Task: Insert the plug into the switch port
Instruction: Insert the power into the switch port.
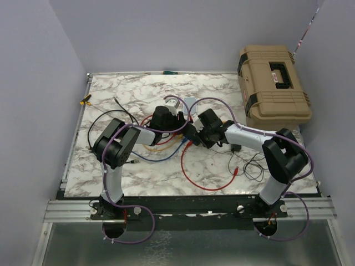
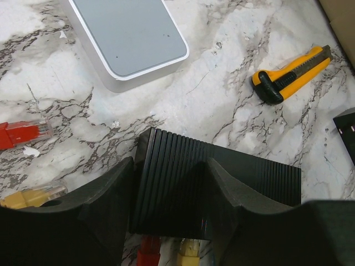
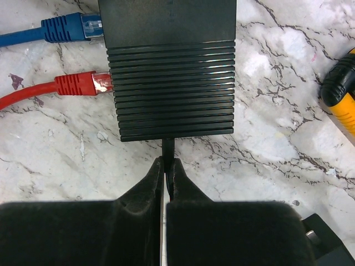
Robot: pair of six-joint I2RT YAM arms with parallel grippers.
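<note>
In the right wrist view the switch (image 3: 172, 83), a flat black box with a ribbed top, lies on the marble desk (image 3: 277, 155) at 12 o'clock from the right tool (image 3: 167, 163). That tool is pinched narrow on a thin black plug (image 3: 168, 148), whose far end meets the middle of the switch's near edge. Whether it sits inside a port I cannot tell. On the switch's 9 o'clock edge a blue plug (image 3: 72, 27) and, below it, a red plug (image 3: 83, 86) touch the sockets. Part of a yellow and black utility knife (image 3: 344, 94) shows at 3 o'clock.

In the left wrist view the left tool (image 2: 172, 183) stands with its jaws about half apart over the switch. One finger is just beside the switch's 9 o'clock edge and the other is over its ribbed top; whether either presses on it I cannot tell. At 6 o'clock a yellow plug (image 2: 188, 252) enters the switch's near edge beside a red one. A grey-white box (image 2: 127, 39) lies at 11 o'clock, the knife at 2 o'clock, and a loose red connector (image 2: 22, 133) at 9 o'clock, apart from the switch.

From above, both arms meet over the desk's middle among red, blue and black cables, and a tan case (image 1: 274, 86) sits at 2 o'clock
</note>
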